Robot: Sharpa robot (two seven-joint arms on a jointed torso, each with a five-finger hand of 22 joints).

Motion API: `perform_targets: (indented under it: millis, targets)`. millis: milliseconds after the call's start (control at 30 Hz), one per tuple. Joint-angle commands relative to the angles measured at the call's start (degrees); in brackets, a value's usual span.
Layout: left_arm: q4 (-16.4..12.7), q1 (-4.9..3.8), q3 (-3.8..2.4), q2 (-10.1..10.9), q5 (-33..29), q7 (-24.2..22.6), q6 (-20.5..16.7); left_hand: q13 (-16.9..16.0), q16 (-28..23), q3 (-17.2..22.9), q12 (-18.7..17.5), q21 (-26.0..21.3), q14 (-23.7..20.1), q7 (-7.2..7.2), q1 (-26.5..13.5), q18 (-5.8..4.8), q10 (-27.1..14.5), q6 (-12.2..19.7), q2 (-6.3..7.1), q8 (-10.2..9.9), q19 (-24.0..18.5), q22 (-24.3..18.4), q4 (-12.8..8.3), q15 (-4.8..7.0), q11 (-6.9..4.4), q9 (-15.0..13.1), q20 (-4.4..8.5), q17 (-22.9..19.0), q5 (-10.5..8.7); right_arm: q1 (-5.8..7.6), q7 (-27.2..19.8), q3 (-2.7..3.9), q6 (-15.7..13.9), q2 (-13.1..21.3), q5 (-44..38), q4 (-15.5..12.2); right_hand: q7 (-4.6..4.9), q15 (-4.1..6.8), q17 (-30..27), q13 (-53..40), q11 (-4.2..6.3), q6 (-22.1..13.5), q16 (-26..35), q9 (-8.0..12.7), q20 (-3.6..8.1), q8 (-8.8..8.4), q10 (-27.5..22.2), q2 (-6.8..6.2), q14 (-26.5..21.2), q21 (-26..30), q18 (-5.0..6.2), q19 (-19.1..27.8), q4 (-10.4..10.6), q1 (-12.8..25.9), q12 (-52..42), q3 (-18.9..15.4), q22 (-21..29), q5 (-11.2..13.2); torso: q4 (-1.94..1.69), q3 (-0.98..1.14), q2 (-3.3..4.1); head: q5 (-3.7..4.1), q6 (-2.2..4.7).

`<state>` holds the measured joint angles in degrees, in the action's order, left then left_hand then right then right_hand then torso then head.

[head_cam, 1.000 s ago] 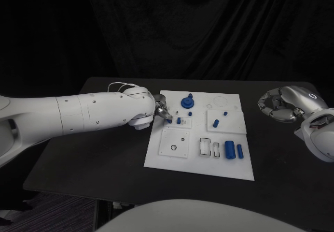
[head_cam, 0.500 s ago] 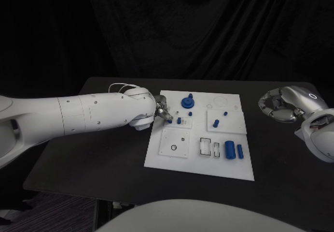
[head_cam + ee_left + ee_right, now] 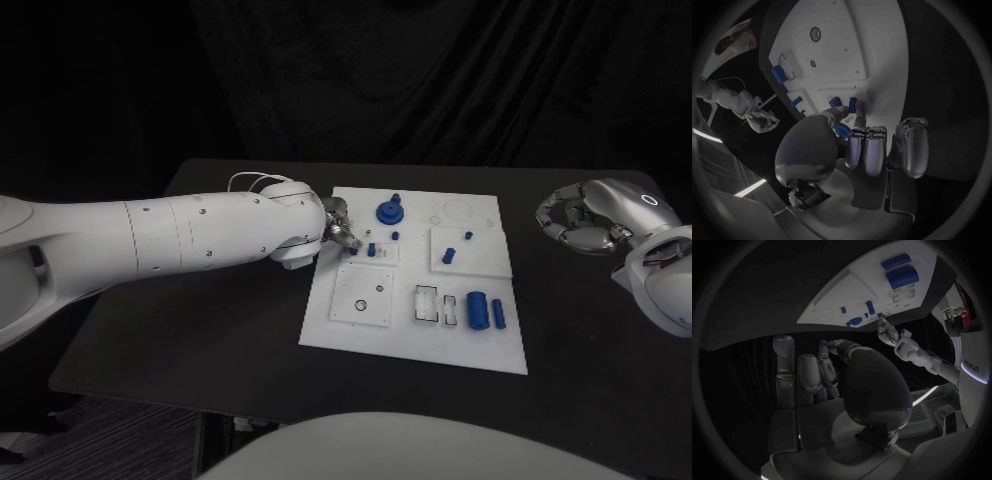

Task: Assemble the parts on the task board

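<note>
The white task board (image 3: 418,340) lies in the middle of the black table. My left hand (image 3: 329,226) reaches over the board's left edge. Its thumb and a fingertip (image 3: 859,119) close around a small blue peg (image 3: 852,105) that stands in a small plate, with a second peg (image 3: 372,248) beside it. The other fingers (image 3: 907,145) stay curled back over the table. My right hand (image 3: 584,217) hovers off the board's right side, its fingers (image 3: 811,375) curled in on nothing. The board (image 3: 854,295) lies a short way from it.
On the board stand a round blue knob (image 3: 389,211), a blue peg (image 3: 466,237) and a blue piece (image 3: 447,254) on the right plate. Two blue cylinders (image 3: 486,312) lie near the front right. A black ring (image 3: 362,303) sits on the front left plate.
My left hand has crept very slightly further over the board's left edge. The right hand and the parts have stayed where they were.
</note>
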<state>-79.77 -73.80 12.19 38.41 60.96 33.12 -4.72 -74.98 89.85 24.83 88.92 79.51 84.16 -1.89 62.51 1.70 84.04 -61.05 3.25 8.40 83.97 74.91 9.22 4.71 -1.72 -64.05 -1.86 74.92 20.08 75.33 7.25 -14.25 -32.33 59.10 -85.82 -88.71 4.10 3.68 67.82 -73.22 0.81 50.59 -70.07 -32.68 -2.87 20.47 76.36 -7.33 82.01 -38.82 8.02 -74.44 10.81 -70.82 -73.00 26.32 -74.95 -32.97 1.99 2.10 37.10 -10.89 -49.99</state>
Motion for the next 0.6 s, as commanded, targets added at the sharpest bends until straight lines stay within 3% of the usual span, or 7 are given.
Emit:
perform_targets:
  millis: [33,133,167,433,533,600]
  targets:
    - [0.1,0.16,0.0,-0.2,0.2,-1.7,0.9,-14.4,0.1,-2.4,-0.4,-0.4,5.8,-0.19,-2.6,0.75,5.0,-0.6,-0.09,-0.7,1.4,11.8,1.3,0.02,-0.12,0.5,0.19,15.1,-5.64,-0.15,1.2,0.05,0.1,0.0,-0.3,0.0,0.0,0.21,-0.1,0.0,0.06,0.0,0.2,-0.1,0.22,0.24,-0.3,0.09,-0.3,0.3,0.0,0.0,-0.5,-0.6,0.2,0.0,-4.4,-0.2,-0.08,0.03,0.02,0.07,-0.01]
    - [0.3,0.18,0.0,-0.3,0.2,-2.0,1.3,-14.4,0.1,-4.0,-0.5,-0.5,5.8,-0.31,-3.7,0.76,5.0,-0.7,-0.28,-0.9,1.4,11.8,2.3,-0.06,0.0,0.8,0.13,15.1,-7.19,-0.16,1.1,0.05,0.1,0.0,-0.3,0.0,0.0,0.21,-0.1,0.0,0.06,0.0,0.2,-0.1,0.22,0.24,-0.3,0.09,-0.3,0.3,0.0,0.0,-0.5,-0.6,0.2,0.0,-4.4,-0.2,-0.06,0.05,0.01,-0.02,-0.01]
    - [0.3,0.18,0.0,-0.3,0.2,-2.1,1.4,-14.4,0.1,-5.3,-0.5,-0.6,5.8,-0.43,-4.8,0.76,5.0,-0.8,-0.39,-1.1,1.4,11.8,3.3,-0.14,0.08,1.1,0.06,15.1,-8.82,-0.16,1.1,0.05,0.1,0.0,-0.3,0.0,0.0,0.21,-0.1,0.0,0.06,0.0,0.2,-0.1,0.22,0.24,-0.3,0.09,-0.3,0.3,0.0,0.0,-0.5,-0.6,0.2,0.0,-4.4,-0.2,-0.04,0.05,0.01,-0.03,-0.01]
    - [0.6,0.22,0.0,-0.4,0.2,-2.3,1.8,-14.3,0.1,-10.7,-0.5,-0.7,5.8,-0.57,-8.1,0.78,5.0,-1.1,-1.06,-1.8,1.4,11.8,6.8,-0.29,0.26,2.1,-0.12,15.1,-13.41,-0.17,1.1,0.05,0.2,0.0,-0.3,0.0,0.0,0.21,-0.1,0.0,0.06,0.0,0.2,-0.1,0.22,0.24,-0.3,0.09,-0.3,0.3,0.0,0.0,-0.5,-0.6,0.2,0.0,-4.4,-0.2,0.03,0.02,0.03,-0.04,-0.01]
    - [0.7,0.24,0.0,-0.4,0.2,-1.9,2.0,-14.4,0.1,-11.7,-0.5,-0.7,5.8,-0.56,-8.7,0.78,5.0,-1.3,-1.5,-1.8,1.5,11.8,7.3,-0.29,0.26,2.1,-0.13,15.1,-13.72,-0.17,1.2,0.05,0.2,0.0,-0.3,0.0,0.0,0.21,-0.1,0.0,0.06,0.0,0.2,-0.1,0.22,0.24,-0.3,0.09,-0.3,0.3,0.0,0.0,-0.5,-0.6,0.2,0.0,-4.4,-0.2,0.01,0.03,0.01,-0.06,-0.01]
    - [0.7,0.25,0.0,-0.3,0.2,-1.5,2.2,-14.4,0.1,-12.6,-0.4,-0.6,5.8,-0.26,-9.4,0.78,5.1,-2.3,-2.65,-0.9,1.5,11.8,7.3,-0.22,0.05,1.5,-0.04,15.1,-13.15,-0.18,1.2,0.05,0.3,0.0,-0.3,0.0,0.02,0.21,0.0,0.0,0.05,0.0,0.2,-0.1,0.22,0.26,-0.3,0.1,-0.2,0.2,-0.01,-0.1,-0.6,-0.7,0.2,0.1,-4.4,-0.2,-0.01,0.05,-0.02,0.01,-0.01]
